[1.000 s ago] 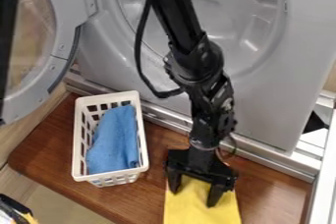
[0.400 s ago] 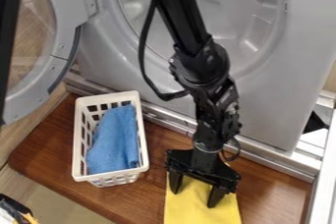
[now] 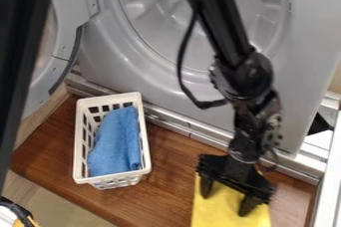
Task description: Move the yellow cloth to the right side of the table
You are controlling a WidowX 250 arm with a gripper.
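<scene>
Camera view, five o'clock: the end effector (image 3: 228, 196) stands with its fingers apart, tips on or just over the yellow cloth (image 3: 228, 214), which lies on the worktop (image 3: 160, 202). Dragging it towards three o'clock seems the step; light, even downward pressure and a slow, level slide should stop it slipping free or bunching.
</scene>
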